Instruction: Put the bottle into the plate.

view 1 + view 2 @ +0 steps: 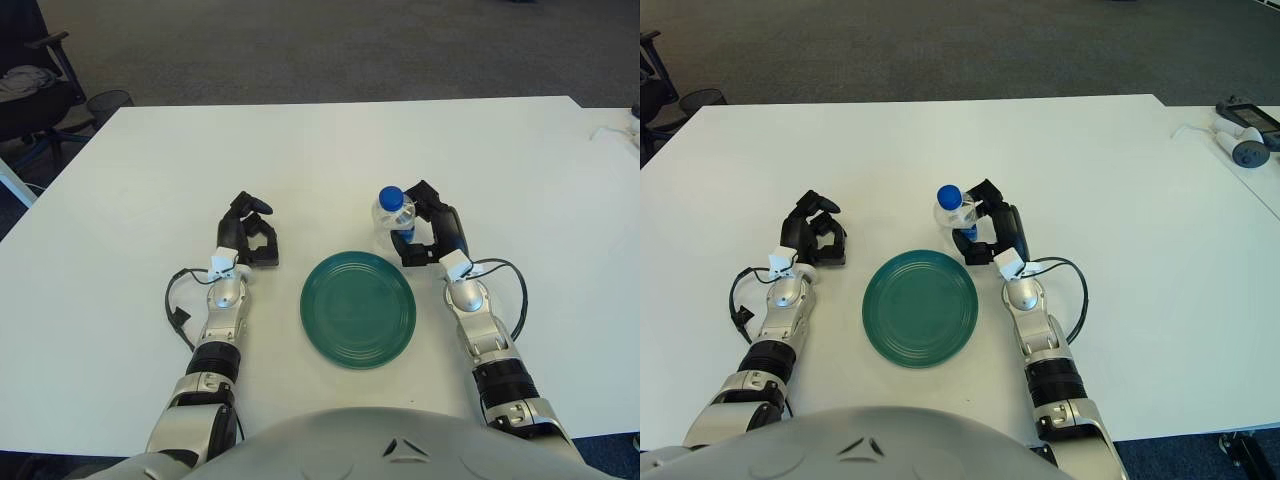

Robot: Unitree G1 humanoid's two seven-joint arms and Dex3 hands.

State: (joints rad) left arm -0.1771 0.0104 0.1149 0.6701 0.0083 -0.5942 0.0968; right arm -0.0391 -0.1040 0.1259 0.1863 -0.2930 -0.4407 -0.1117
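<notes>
Silver jointed forearms, black three-fingered hands, looping black wrist cables

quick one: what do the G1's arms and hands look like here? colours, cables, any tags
Both forearms are silver metal with black ring segments near the elbow. The left hand and right hand are black, each with three chunky fingers. A small white block sits at each wrist. A thin black cable loops out beside the left forearm, and another black cable loops beside the right one. No readable markings.
</notes>
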